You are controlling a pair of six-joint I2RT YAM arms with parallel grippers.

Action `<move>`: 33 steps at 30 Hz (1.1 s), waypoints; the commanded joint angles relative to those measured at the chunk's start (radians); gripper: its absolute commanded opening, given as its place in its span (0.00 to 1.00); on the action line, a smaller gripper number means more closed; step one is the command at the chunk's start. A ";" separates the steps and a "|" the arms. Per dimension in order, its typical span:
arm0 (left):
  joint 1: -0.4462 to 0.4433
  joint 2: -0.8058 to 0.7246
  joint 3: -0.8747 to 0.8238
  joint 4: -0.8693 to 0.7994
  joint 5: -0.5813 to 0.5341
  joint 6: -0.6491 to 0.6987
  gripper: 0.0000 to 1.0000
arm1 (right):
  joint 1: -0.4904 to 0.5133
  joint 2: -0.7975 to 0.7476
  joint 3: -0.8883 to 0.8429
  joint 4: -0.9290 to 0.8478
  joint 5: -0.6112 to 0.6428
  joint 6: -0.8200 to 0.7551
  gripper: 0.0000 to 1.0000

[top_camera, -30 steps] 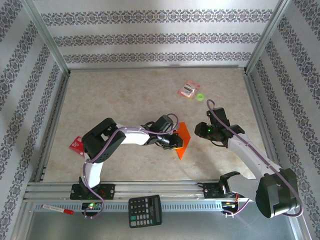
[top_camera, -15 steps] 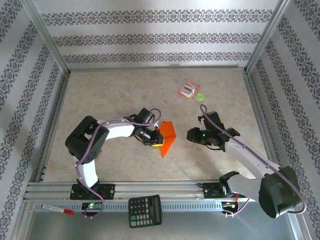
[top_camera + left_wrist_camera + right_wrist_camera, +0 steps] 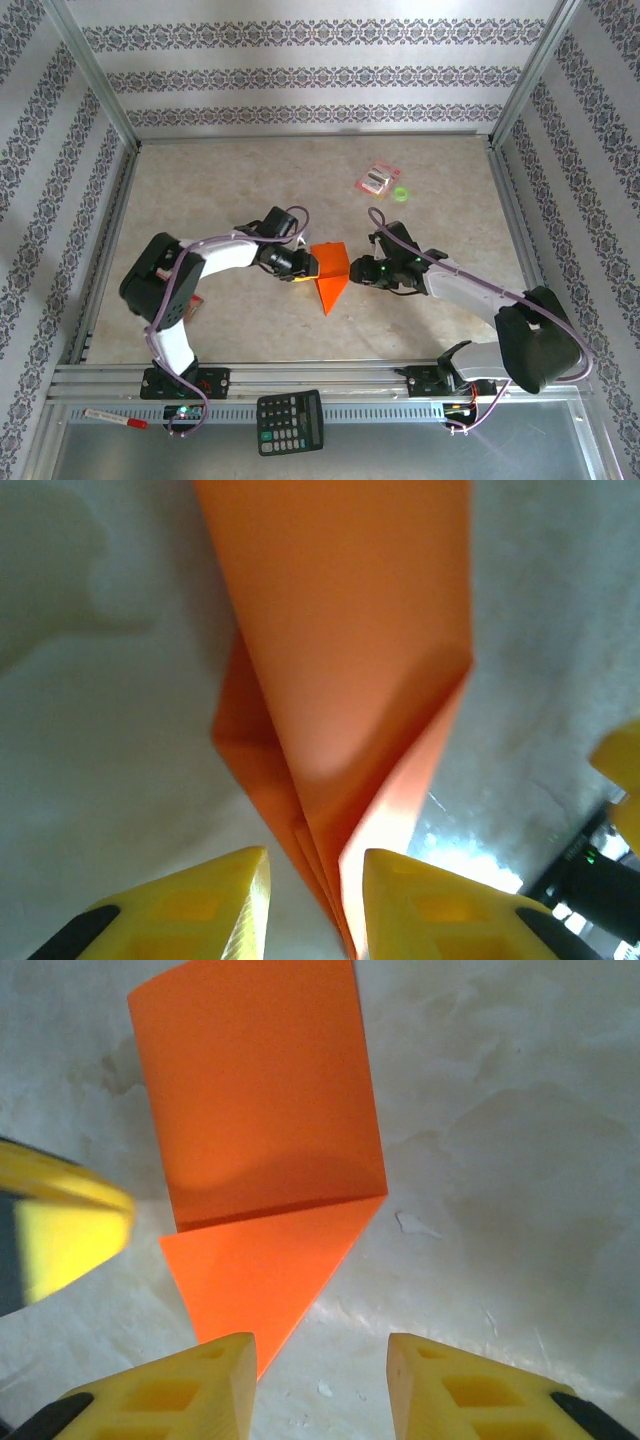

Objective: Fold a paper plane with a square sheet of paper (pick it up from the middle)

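Observation:
The square sheet of paper (image 3: pixel 331 272), bright orange and folded into a pointed wedge, lies mid-table with its tip toward the near edge. My left gripper (image 3: pixel 301 266) is at its left side. In the left wrist view the layered folded edge (image 3: pixel 340 710) runs between the yellow fingers (image 3: pixel 205 905); the left gripper (image 3: pixel 312 865) stands open, with a gap on the left side of the paper. My right gripper (image 3: pixel 362 270) is just right of the paper. In the right wrist view it (image 3: pixel 320 1345) is open over bare table, the paper's point (image 3: pixel 255 1280) beside its left finger.
A pink-red packet (image 3: pixel 379 178) and a small green ring (image 3: pixel 401 193) lie at the back right. A black calculator (image 3: pixel 290 421) and a red-capped marker (image 3: pixel 115 418) rest on the near rail. Metal frame posts and patterned walls bound the table.
The paper has shifted left and slightly back with the left gripper, whose jaws have widened around it. The right gripper has moved left up to the paper's right side.

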 commanded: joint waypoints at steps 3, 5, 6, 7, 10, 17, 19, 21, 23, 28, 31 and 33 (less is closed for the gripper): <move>-0.003 0.089 0.115 -0.001 0.030 0.021 0.30 | -0.012 0.006 0.026 0.023 -0.011 -0.009 0.39; -0.003 0.113 0.148 -0.005 0.049 0.033 0.29 | -0.021 0.003 0.013 0.027 -0.005 -0.008 0.39; -0.003 0.129 0.168 -0.018 0.058 0.046 0.28 | -0.026 0.004 0.008 0.030 0.000 -0.006 0.39; -0.003 0.154 0.197 -0.035 0.078 0.056 0.28 | -0.031 0.006 0.004 0.039 -0.006 -0.004 0.39; -0.003 0.202 0.266 -0.054 0.121 0.066 0.28 | -0.032 0.015 -0.002 0.062 -0.015 0.009 0.39; -0.015 0.011 0.164 -0.022 -0.076 0.032 0.30 | -0.124 0.012 -0.020 0.062 -0.053 -0.015 0.40; -0.036 -0.060 0.087 0.035 -0.080 -0.001 0.30 | -0.141 0.006 -0.015 0.053 -0.059 -0.034 0.41; -0.061 -0.094 0.035 0.088 -0.050 -0.037 0.28 | -0.149 0.008 -0.009 0.047 -0.053 -0.045 0.42; -0.075 -0.079 0.021 0.135 0.001 -0.064 0.22 | -0.150 0.023 -0.002 0.048 -0.050 -0.047 0.42; -0.080 0.035 0.081 0.130 0.047 -0.046 0.10 | -0.153 0.064 0.014 0.076 -0.069 -0.040 0.42; -0.063 0.076 0.100 0.119 0.040 -0.029 0.05 | -0.153 0.089 0.022 0.083 -0.080 -0.029 0.44; -0.050 0.101 0.097 0.129 0.037 -0.030 0.03 | -0.153 0.104 0.029 0.083 -0.084 -0.028 0.45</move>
